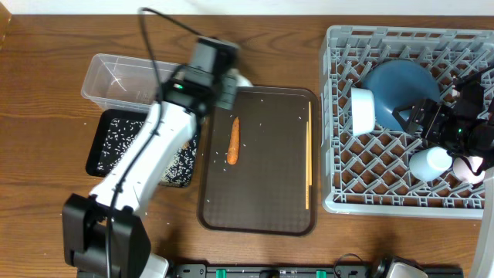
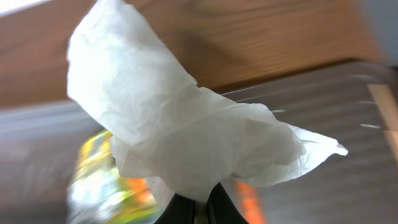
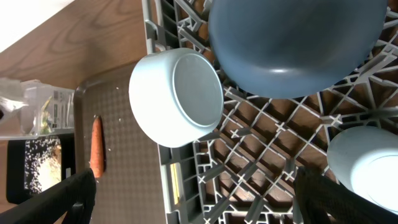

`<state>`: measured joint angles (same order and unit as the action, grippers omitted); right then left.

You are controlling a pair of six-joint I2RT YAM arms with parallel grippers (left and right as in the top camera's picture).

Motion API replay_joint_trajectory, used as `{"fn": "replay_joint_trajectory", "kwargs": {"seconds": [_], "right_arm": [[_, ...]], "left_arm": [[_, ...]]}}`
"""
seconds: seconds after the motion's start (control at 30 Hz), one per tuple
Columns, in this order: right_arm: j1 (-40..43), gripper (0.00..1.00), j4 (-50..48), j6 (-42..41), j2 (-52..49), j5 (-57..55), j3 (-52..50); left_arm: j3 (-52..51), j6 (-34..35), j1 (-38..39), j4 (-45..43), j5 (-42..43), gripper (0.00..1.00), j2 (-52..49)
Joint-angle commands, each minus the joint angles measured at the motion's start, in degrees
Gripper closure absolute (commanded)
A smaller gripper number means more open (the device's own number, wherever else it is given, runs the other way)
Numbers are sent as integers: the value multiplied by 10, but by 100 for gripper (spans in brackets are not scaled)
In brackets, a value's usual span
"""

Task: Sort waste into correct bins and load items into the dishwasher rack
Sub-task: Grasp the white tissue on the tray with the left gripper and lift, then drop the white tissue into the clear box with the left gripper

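Observation:
My left gripper is shut on a crumpled white wrapper that fills the left wrist view. A blurred yellow-green packet shows behind it. From overhead the wrapper sits at the far left corner of the brown tray. A carrot stick and the chopsticks lie on that tray. The clear tub and the black tray with rice are to the left. In the dishwasher rack are the blue bowl, the white bowl, a light-blue cup and a pink cup. My right gripper hangs open over the rack.
The dark brown serving tray lies between the bins and the rack, with a few rice grains scattered on it. My left arm stretches over the black tray. Bare wooden table surrounds everything.

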<state>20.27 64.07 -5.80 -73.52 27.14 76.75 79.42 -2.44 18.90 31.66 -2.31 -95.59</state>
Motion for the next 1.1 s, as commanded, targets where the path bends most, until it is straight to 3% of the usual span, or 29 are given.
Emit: {"fn": "replay_joint_trajectory", "kwargs": {"seconds": [0.0,0.17,0.2,0.27,0.3,0.5,0.67,0.83,1.07], "right_arm": [[-4,5,0,8,0,1,3],[-4,5,-1,8,0,1,3],[-4,5,0,8,0,1,3],[-4,5,3,8,0,1,3],[-4,5,3,8,0,1,3],[-4,5,2,8,0,1,3],[-4,5,-3,7,0,-1,3],[-4,5,-4,7,0,-10,3],[-4,5,1,8,0,-10,3]], "left_arm": [[-5,23,-64,1,-22,94,-34],[-4,23,-119,-15,47,94,-79],[-4,23,-124,-12,57,89,-83],[-4,23,-130,-9,64,49,-85],[-1,23,-130,-5,64,43,-79],[33,23,-119,57,64,28,2],[33,23,-90,125,76,26,75],[26,22,-16,206,133,28,80],[-39,23,90,202,94,32,32]]}}
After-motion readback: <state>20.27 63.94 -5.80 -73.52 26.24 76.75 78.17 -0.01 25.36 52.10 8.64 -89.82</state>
